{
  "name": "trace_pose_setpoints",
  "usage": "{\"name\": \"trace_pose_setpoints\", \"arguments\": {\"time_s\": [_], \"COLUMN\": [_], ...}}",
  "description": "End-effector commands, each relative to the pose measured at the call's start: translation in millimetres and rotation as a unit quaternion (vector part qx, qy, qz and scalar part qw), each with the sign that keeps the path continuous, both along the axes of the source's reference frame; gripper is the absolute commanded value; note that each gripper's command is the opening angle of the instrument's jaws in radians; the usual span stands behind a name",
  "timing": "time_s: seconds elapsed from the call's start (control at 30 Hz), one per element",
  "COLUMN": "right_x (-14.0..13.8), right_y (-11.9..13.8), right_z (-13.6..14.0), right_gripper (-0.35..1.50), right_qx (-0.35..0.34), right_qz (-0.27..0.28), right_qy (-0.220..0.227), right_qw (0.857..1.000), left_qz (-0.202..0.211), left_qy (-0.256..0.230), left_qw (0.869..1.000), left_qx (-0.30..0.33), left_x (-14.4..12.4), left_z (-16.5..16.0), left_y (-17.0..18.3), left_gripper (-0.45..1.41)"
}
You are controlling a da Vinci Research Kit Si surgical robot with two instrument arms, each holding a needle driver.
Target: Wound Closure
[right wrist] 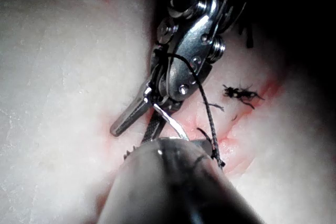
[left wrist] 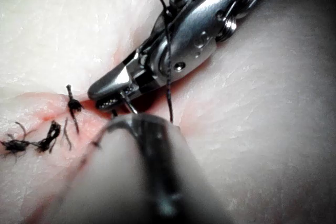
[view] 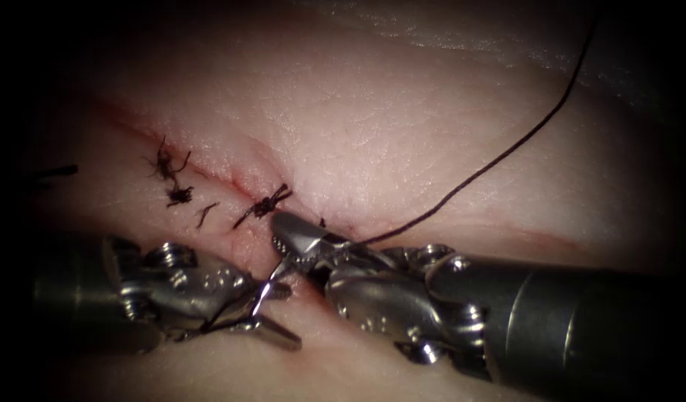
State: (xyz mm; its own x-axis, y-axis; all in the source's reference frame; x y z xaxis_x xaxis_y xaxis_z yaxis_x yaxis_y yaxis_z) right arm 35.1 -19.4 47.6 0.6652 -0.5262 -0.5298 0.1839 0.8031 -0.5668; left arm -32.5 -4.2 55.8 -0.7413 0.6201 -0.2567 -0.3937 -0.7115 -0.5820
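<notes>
Your tissue (view: 402,126) lies under both tools, its cut (view: 209,167) running diagonally with three dark knots (view: 272,202) along it. Your right tool (view: 287,240) reaches across the cut's lower end, fingers closed on the needle (view: 272,283) at one end of its curve. Your left tool (view: 265,313) meets it there, fingers spread wide around the needle's other part, not gripping. The needle sits between the two tools, just above the cut. The thread (view: 507,152) trails from the right tool away to the upper right.
</notes>
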Motion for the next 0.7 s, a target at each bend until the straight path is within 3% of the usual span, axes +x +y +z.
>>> {"name": "trace_pose_setpoints", "arguments": {"time_s": [0.03, 0.13, 0.43, 0.53, 0.7], "right_x": [-0.8, -1.9, -6.5, -7.1, -6.7], "right_y": [-1.2, -2.1, -1.7, -1.8, -3.0], "right_z": [2.0, 2.5, 2.7, 2.9, 3.0], "right_gripper": [-0.35, -0.35, -0.35, -0.35, -0.35], "right_qx": [0.015, 0.023, 0.083, 0.122, 0.166], "right_qz": [0.007, 0.006, 0.083, 0.119, 0.134], "right_qy": [-0.001, -0.004, 0.015, 0.039, 0.059], "right_qw": [1.0, 1.0, 0.993, 0.985, 0.975], "left_qz": [0.001, 0.0, 0.001, 0.002, 0.003], "left_qy": [-0.001, -0.001, -0.001, -0.002, -0.002], "left_qw": [1.0, 1.0, 1.0, 1.0, 1.0], "left_qx": [0.001, 0.0, 0.0, 0.0, 0.0], "left_x": [-0.4, -0.2, 0.0, 0.2, 0.5], "left_z": [0.4, 0.2, 0.2, 0.2, 0.3], "left_y": [-0.3, -0.2, -0.1, -0.1, -0.1], "left_gripper": [0.52, 0.52, 0.51, 0.51, 0.51]}}
